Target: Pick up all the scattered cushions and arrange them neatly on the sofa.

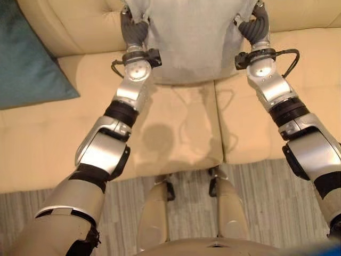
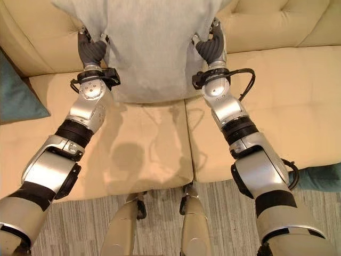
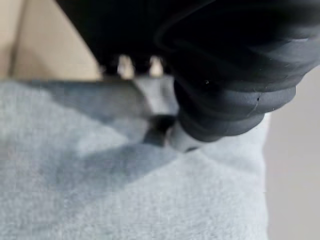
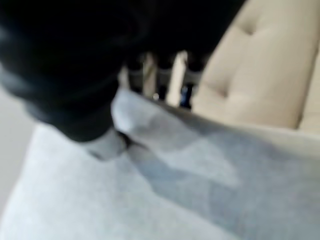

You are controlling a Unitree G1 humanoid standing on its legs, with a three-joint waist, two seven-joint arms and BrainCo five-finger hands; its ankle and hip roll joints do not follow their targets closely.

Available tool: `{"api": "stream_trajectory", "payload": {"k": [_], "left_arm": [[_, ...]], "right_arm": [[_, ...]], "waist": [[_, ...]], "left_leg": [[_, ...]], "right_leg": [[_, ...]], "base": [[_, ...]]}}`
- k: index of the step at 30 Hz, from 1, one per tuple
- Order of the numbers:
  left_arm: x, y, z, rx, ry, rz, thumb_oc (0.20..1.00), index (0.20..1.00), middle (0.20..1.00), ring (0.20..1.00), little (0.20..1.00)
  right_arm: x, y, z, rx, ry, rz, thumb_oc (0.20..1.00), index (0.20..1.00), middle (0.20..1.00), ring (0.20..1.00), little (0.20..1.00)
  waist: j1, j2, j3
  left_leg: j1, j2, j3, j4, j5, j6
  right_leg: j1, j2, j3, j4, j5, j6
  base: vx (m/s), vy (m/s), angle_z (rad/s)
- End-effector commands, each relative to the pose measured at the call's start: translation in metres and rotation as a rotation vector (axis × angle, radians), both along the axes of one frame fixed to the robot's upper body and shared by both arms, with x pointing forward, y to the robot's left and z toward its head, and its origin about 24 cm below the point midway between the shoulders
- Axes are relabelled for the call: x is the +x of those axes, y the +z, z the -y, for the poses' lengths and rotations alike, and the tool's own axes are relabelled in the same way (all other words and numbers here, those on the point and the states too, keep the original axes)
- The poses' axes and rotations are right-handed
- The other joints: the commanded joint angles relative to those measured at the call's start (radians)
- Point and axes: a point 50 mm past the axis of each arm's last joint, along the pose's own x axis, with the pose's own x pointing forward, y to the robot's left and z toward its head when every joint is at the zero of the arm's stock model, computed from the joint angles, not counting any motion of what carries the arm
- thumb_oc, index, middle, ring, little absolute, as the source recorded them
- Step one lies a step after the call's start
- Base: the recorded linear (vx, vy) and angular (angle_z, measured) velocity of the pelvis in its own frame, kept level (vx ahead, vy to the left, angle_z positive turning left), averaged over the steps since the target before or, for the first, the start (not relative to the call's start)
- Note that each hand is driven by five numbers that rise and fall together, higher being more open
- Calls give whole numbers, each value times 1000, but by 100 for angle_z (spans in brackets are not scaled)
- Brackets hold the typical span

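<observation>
We have the grey cushion (image 2: 154,48) pinched at its side edges by left hand (image 2: 91,50) and right hand (image 2: 210,48), upright above the sofa (image 2: 154,144) seat; judged light, soft, floppy, best held by edges.

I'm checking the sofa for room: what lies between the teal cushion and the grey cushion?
Only bare sofa seat, seen in the left eye view. The teal cushion leans at the left; both hands grip the grey cushion.
</observation>
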Motion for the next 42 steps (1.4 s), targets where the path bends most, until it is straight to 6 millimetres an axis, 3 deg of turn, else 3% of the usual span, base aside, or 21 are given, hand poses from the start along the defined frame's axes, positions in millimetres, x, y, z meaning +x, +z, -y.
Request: {"api": "stream_trajectory", "payload": {"k": [1, 8, 9, 10, 11, 12, 17, 20, 23, 26, 29, 30, 32, 34, 35, 36, 37, 38, 39, 41, 42], "left_arm": [[-22, 67, 81, 148, -271, 276, 200, 200, 200, 200, 200], [-11, 55, 77, 84, -247, 184, 200, 200, 200, 200, 200], [-10, 55, 76, 88, -241, 178, 567, 567, 567, 567, 567], [-8, 53, 75, 90, -233, 164, 1000, 1000, 1000, 1000, 1000], [-6, 56, 73, 91, -216, 157, 1000, 1000, 1000, 1000, 1000], [-6, 57, 73, 91, -216, 158, 1000, 1000, 1000, 1000, 1000], [-1, 69, 41, 93, -127, 161, 1000, 1000, 1000, 1000, 1000], [1, 75, 0, 97, -21, 158, 1000, 1000, 1000, 1000, 1000], [-3, 76, -68, 104, 135, 130, 1000, 1000, 1000, 1000, 1000], [-11, 66, -106, 97, 194, 121, 1000, 1000, 1000, 1000, 1000], [-25, 39, -134, 122, 206, 112, 1000, 1000, 1000, 1000, 1000], [-25, 38, -134, 122, 207, 109, 1000, 1000, 1000, 1000, 1000], [-34, 10, -141, 135, 184, 81, 1000, 1000, 1000, 1000, 1000], [-44, -23, -145, 133, 159, 36, 1000, 1000, 1000, 1000, 1000], [-57, -50, -150, 161, 148, -12, 1000, 1000, 1000, 1000, 1000], [-83, -122, -155, 212, 115, -214, 1000, 1000, 1000, 1000, 1000], [-103, -158, -162, 240, 104, -335, 1000, 1000, 1000, 1000, 1000], [-126, -210, -165, 211, 92, -522, 1000, 1000, 1000, 1000, 1000], [-153, -252, -157, 158, 61, -664, 1000, 1000, 1000, 1000, 1000], [-184, -294, -157, 143, 71, -847, 1000, 1000, 1000, 1000, 1000], [-184, -294, -157, 143, 71, -847, 1000, 1000, 1000, 1000, 1000]], "right_arm": [[-27, 62, -88, -138, 295, 247, 200, 200, 200, 200, 200], [-15, 69, -78, -191, 200, 204, 200, 200, 200, 200, 200], [-13, 68, -77, -208, 191, 193, 200, 200, 200, 200, 200], [-10, 66, -73, -209, 176, 173, 344, 344, 344, 344, 344], [-7, 67, -69, -223, 155, 158, 915, 915, 915, 915, 915], [-7, 68, -69, -223, 155, 158, 1000, 1000, 1000, 1000, 1000], [1, 72, -42, -208, 49, 130, 1000, 1000, 1000, 1000, 1000], [5, 77, -10, -223, -62, 117, 1000, 1000, 1000, 1000, 1000], [4, 82, 40, -203, -199, 98, 1000, 1000, 1000, 1000, 1000], [-2, 83, 79, -215, -287, 89, 1000, 1000, 1000, 1000, 1000], [-13, 64, 121, -227, -344, 57, 1000, 1000, 1000, 1000, 1000], [-13, 63, 121, -228, -344, 55, 1000, 1000, 1000, 1000, 1000], [-19, 43, 134, -231, -326, 30, 1000, 1000, 1000, 1000, 1000], [-26, 9, 148, -218, -304, -28, 1000, 1000, 1000, 1000, 1000], [-38, -20, 157, -257, -276, -82, 1000, 1000, 1000, 1000, 1000], [-61, -89, 164, -185, -181, -225, 1000, 1000, 1000, 1000, 1000], [-76, -124, 169, -185, -161, -332, 1000, 1000, 1000, 1000, 1000], [-93, -168, 167, -158, -122, -462, 1000, 1000, 1000, 1000, 1000], [-114, -211, 167, -113, -121, -603, 1000, 1000, 1000, 1000, 1000], [-133, -249, 165, -113, -120, -745, 1000, 1000, 1000, 1000, 1000], [-133, -249, 165, -113, -120, -745, 1000, 1000, 1000, 1000, 1000]], "waist": [[23, -32, -86], [38, -29, -61], [40, -30, -60], [41, -29, -59], [44, -29, -58], [44, -29, -58], [53, -21, -56], [55, -17, -53], [56, -13, -62], [56, -14, -68], [58, -16, -64], [58, -16, -64], [58, -17, -57], [57, -20, -51], [54, -23, -43], [44, -28, -42], [40, -27, -55], [31, -28, -74], [26, -25, -91], [21, -23, -113], [21, -23, -113]], "left_leg": [[-52, -10, -40, 68, -61, -81], [-126, -4, -67, 28, -17, -94], [-130, -3, -70, 27, -14, -96], [-133, -2, -70, 22, -11, -97], [-138, -1, -72, 11, 0, -101], [-138, -1, -72, 11, 0, -102], [-146, 1, -76, -19, 20, -109], [-156, -5, -66, -17, 48, -103], [-146, -8, -67, -15, 45, -106], [-137, -10, -66, 7, 32, -107], [-96, -9, -70, 36, 9, -108], [-93, -8, -70, 35, 8, -108], [-45, -6, -68, 36, -1, -108], [17, -5, -62, 31, -8, -108], [73, -4, -57, 23, -13, -109], [170, -1, -44, 7, -18, -109], [215, -2, -42, -1, -19, -109], [258, 3, -35, -11, -19, -110], [294, 9, -35, -17, -19, -111], [332, 19, -33, -21, -24, -109], [331, 19, -33, -21, -24, -109]], "right_leg": [[-63, 1, -15, -47, 53, 73], [-139, 10, -23, -75, 79, 74], [-144, 10, -23, -76, 80, 73], [-148, 9, -25, -78, 83, 74], [-152, 9, -28, -84, 90, 76], [-152, 9, -28, -85, 90, 76], [-162, 11, -32, -106, 106, 83], [-170, 6, -41, -109, 130, 74], [-153, 2, -43, -115, 130, 75], [-133, 0, -44, -108, 124, 72], [-91, -3, -51, -79, 100, 61], [-88, -3, -51, -78, 99, 61], [-48, -5, -57, -60, 83, 55], [9, -5, -65, -49, 65, 51], [56, -5, -73, -41, 51, 50], [150, -1, -88, -35, 25, 49], [198, 4, -97, -40, 11, 47], [243, 14, -104, -45, 1, 46], [279, 23, -106, -45, -13, 44], [312, 31, -104, -48, -25, 41], [311, 31, -104, -48, -25, 41]], "base": [[19, -54, 1], [4, -45, 6], [0, 0, 0], [-10, -36, -1], [0, 0, 0], [0, 0, 0], [-1, 0, 1], [-85, 8, -3], [0, 0, 0], [-2, -5, 2], [-5, -12, 6], [-8, 5, 8], [7, 4, 18], [27, 3, 20], [35, 9, 16], [61, 3, 11], [73, -22, 17], [67, -59, 17], [57, -70, 20], [34, -49, -4], [54, -82, -20]]}}
